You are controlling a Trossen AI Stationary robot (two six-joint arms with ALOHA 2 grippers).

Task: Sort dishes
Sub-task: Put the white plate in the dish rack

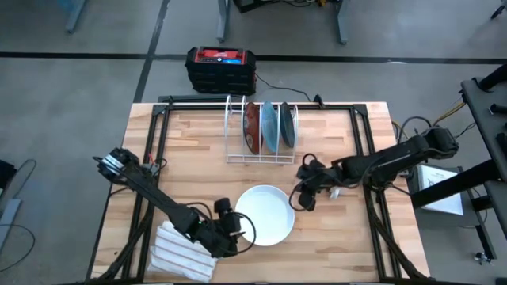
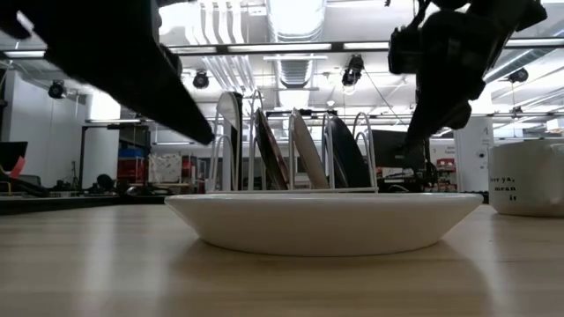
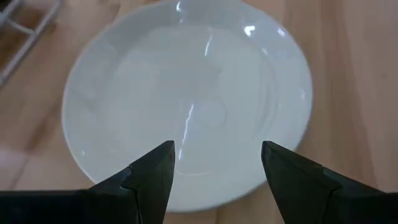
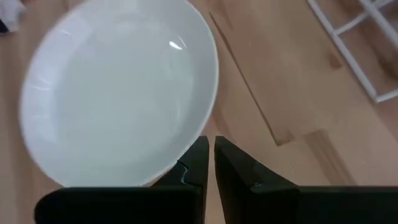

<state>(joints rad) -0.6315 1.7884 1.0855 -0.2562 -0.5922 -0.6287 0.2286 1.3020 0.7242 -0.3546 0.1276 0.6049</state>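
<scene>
White dish (image 1: 264, 214) lies flat on table (image 1: 348, 253). Left gripper (image 3: 214, 168) hovers over its near rim, fingers spread. Right gripper (image 4: 210, 163) is just beside the rim, fingers pressed together.

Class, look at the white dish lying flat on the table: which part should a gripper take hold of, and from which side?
Probably the raised rim of the white dish: it lies flat, so only its sloping edge lifts off the table. The left gripper, open over the near edge, could come down with one finger inside the rim, one outside.

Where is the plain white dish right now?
High view: plain white dish lies flat on the wooden table, below the wire rack, between left gripper and right gripper.
</scene>
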